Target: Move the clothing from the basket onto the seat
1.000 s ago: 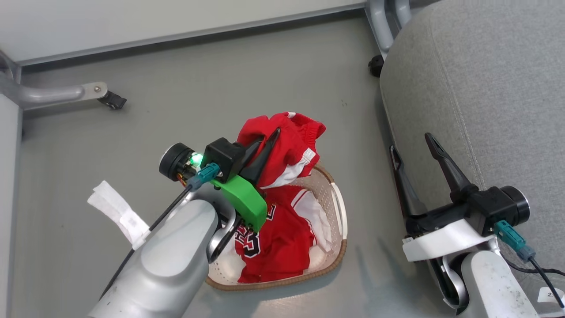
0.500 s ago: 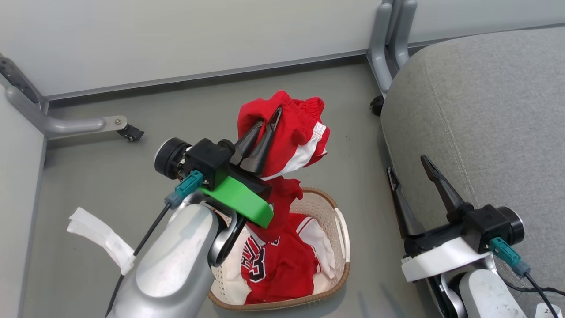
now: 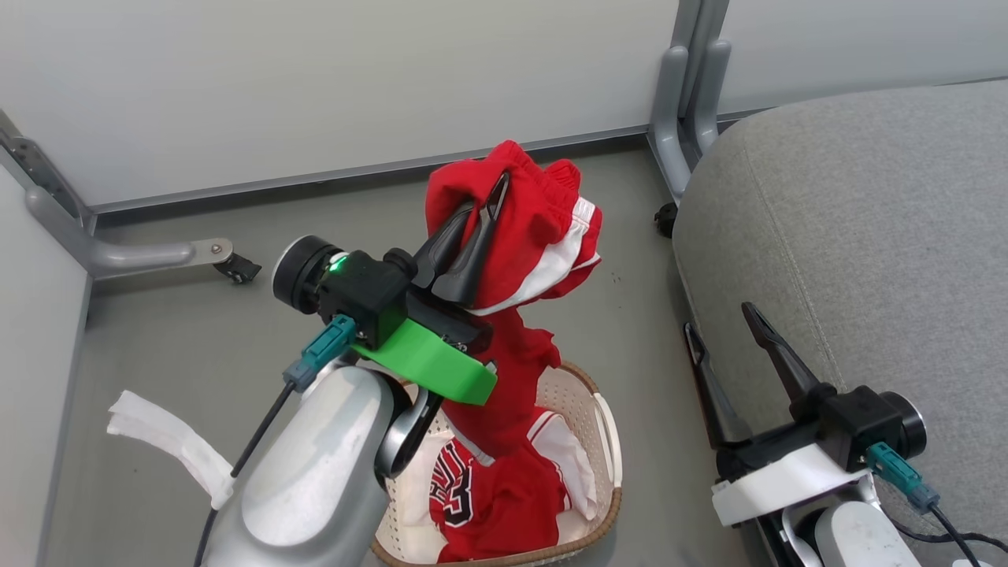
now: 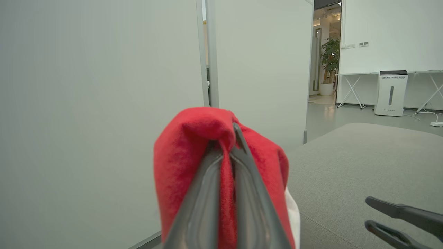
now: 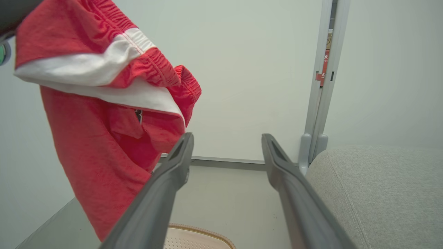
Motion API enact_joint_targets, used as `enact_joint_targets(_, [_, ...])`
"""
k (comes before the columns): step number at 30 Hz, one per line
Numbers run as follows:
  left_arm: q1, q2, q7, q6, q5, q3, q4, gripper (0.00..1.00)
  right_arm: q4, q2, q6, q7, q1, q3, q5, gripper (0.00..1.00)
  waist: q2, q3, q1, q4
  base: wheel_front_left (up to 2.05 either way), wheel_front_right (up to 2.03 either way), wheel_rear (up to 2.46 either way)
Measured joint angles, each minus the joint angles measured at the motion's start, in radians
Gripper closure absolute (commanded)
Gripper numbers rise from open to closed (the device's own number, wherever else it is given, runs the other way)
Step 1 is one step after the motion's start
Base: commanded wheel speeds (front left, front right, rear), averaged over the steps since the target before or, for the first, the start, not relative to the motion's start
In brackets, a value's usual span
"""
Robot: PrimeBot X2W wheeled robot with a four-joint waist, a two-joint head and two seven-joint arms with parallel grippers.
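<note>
Your left hand (image 3: 487,193), at the centre of the head view, is clamped on the red shorts with white trim (image 3: 551,236). They hang over the oval cream perforated basket with a brown woven rim (image 3: 605,504), where the red jersey with black-and-white numerals (image 3: 496,504) lies. Your right hand (image 3: 718,317), at lower right, has its fingers spread apart on nothing, beside the large grey fabric seat (image 3: 850,236). Around them, grey floor (image 3: 197,339) runs to pale partition panels (image 3: 315,87) across the top. At upper right, the left wrist view adds an opening past the panels, with a potted plant (image 4: 331,52) and a white floor unit (image 4: 391,91). At upper left, the right wrist view shows you the shorts' elastic waistband.
</note>
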Motion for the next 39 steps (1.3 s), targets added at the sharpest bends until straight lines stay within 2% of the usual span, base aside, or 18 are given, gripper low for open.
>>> enact_joint_targets(8, [0.002, -0.002, 0.0, -0.001, 0.005, -0.005, -0.014, 1.0, -0.005, 0.0, 0.0, 0.0, 0.005, 0.048, 0.008, 0.0, 0.0, -0.011, 0.0, 0.005, 0.0, 0.0, 0.0])
enact_joint_targets(15, [0.001, -0.008, 0.0, -0.003, 0.007, -0.023, -0.017, 1.0, 0.018, 0.0, 0.0, 0.0, -0.035, 0.14, 0.011, 0.0, 0.0, -0.01, 0.0, 0.018, 0.0, 0.0, 0.0])
enact_joint_targets(25, [-0.004, -0.016, 0.0, -0.003, 0.007, -0.066, -0.021, 1.0, 0.122, -0.001, 0.0, -0.001, -0.138, 0.281, 0.041, 0.0, 0.0, -0.006, 0.0, 0.047, 0.0, 0.0, 0.0])
enact_joint_targets(39, [-0.027, -0.031, 0.0, -0.003, -0.009, -0.139, -0.051, 1.0, 0.261, -0.04, 0.0, -0.001, -0.269, 0.436, 0.129, 0.0, 0.0, 0.008, 0.0, 0.089, 0.0, 0.0, 0.0])
